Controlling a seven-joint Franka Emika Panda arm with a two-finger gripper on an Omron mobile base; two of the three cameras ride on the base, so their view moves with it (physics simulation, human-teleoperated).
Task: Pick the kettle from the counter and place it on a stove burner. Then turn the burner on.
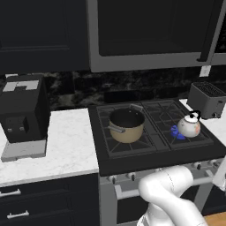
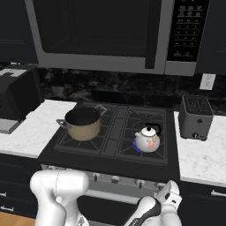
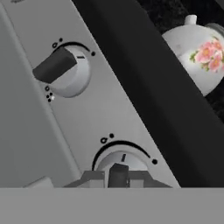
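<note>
Kettle on the front right burner, hand down at the knobs

Coffee machine, boxy and matte black, stands far left on the white marble-look counter, a smooth slab with a thin edge over dark navy cabinets. Moving right, the black gas cooktop takes over, its cast-iron grates squared off in bars. A tan saucepan with a dark inside sits on the front left grate, round and straight-walled, its short handle poking toward the left.

Next along, the kettle rests on the front right stove burner, upright, small and round. It is glossy white with a pink flower pattern, plain in the hand view, under a thin black arched handle. Blue flame shows at its base on the left. In the right base view the spout points left.

Far right, the boxy grey toaster stands on the counter, slots up.

Down at the stove's grey front panel, the gripper sits right at a round knob, its grey tips on either side of the knob's dark ridge. Whether it is clamped or loose, I cannot tell. Another knob up the panel has a dark bar-shaped grip, turned slantwise.
</note>
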